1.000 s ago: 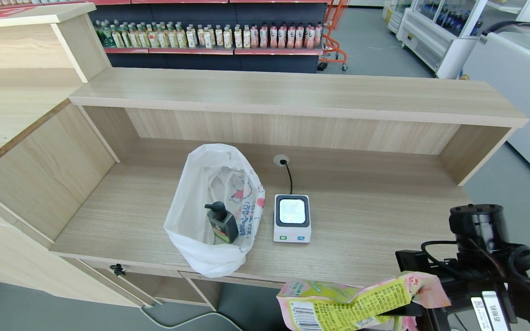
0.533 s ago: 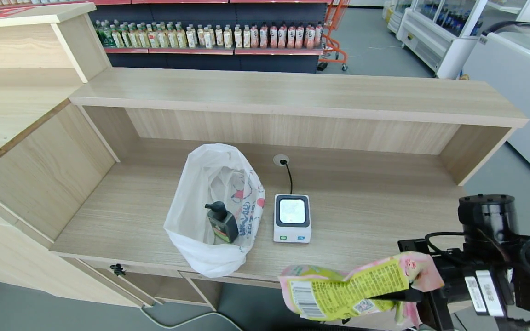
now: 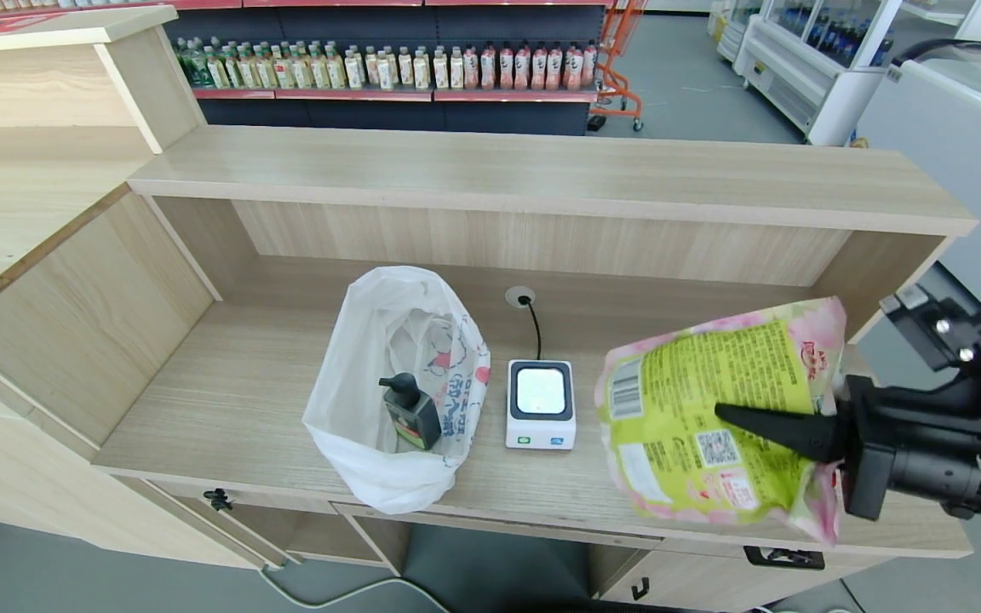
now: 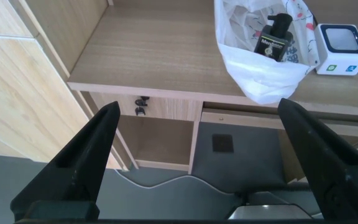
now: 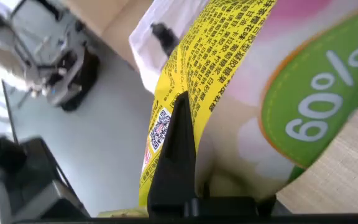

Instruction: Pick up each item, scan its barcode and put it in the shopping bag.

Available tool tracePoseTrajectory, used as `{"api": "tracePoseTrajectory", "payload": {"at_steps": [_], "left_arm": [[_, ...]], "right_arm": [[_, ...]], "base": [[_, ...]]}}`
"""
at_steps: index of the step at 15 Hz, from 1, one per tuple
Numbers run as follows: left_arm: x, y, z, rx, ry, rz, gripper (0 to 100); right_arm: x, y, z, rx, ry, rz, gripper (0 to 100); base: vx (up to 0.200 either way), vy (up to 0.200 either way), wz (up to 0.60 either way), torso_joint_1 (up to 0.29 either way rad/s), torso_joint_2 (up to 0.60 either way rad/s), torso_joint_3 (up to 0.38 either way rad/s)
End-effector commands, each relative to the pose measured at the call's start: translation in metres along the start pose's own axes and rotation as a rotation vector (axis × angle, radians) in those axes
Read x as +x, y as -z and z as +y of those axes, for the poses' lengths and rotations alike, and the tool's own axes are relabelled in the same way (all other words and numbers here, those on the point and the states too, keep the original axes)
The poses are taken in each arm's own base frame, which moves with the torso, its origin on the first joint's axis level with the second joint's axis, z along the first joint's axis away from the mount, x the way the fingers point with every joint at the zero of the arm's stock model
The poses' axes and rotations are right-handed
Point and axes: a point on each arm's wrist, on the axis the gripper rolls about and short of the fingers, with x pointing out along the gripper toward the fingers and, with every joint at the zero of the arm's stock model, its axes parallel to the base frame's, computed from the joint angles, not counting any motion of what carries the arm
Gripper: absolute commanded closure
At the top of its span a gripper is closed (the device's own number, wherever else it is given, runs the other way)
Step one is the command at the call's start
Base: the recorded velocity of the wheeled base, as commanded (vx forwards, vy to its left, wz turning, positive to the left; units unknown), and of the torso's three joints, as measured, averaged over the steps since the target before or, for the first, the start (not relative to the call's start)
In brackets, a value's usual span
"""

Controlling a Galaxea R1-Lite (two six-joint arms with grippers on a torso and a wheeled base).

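Holding snack pouch (image 3: 695, 375) lower right; right gripper (image 3: 725, 413), jaws pinching it | left gripper (image 4: 199, 106), jaws spread, empty | we'd face barcode (image 3: 625, 387) flat toward scanner (image 3: 541, 400), centre.

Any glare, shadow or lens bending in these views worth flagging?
Head view: counter edges bow, scanner window glows white, pouch evenly lit. Left wrist view: bag bright, left gripper a dark shape in front. Right wrist view: pouch shaded where the right gripper clamps it.

Counter (image 3: 226, 400) room we see
Bare left of the shopping bag (image 3: 346, 417); scanner (image 3: 541, 403) just beside it; pouch (image 3: 695, 375) hanging farther right.
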Motion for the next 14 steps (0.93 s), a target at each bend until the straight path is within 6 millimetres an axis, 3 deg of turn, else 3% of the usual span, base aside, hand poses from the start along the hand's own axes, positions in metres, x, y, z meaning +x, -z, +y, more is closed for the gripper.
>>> {"api": "tracePoseTrajectory", "payload": {"at_steps": [1, 4, 6, 11, 14], "left_arm": [[0.0, 0.0, 0.0, 0.0, 0.0, -0.001, 0], [0.0, 0.0, 0.0, 0.0, 0.0, -0.001, 0], [0.0, 0.0, 0.0, 0.0, 0.0, -0.001, 0], [0.0, 0.0, 0.0, 0.0, 0.0, -0.001, 0], [0.0, 0.0, 0.0, 0.0, 0.0, -0.001, 0]], "right_arm": [[0.006, -0.036, 0.036, 0.231, 0.1, -0.153, 100], [0.023, -0.042, 0.064, 0.685, 0.178, -0.172, 100], [0.035, -0.051, 0.061, 0.958, 0.233, -0.194, 100], [0.066, -0.071, 0.012, 1.443, 0.454, -0.264, 100], [0.08, -0.068, 0.003, 1.609, 0.504, -0.248, 100]], "base": [[0.0, 0.0, 0.0, 0.0, 0.0, 0.0], [0.0, 0.0, 0.0, 0.0, 0.0, 0.0], [0.0, 0.0, 0.0, 0.0, 0.0, 0.0], [0.0, 0.0, 0.0, 0.0, 0.0, 0.0], [0.0, 0.0, 0.0, 0.0, 0.0, 0.0]]}}
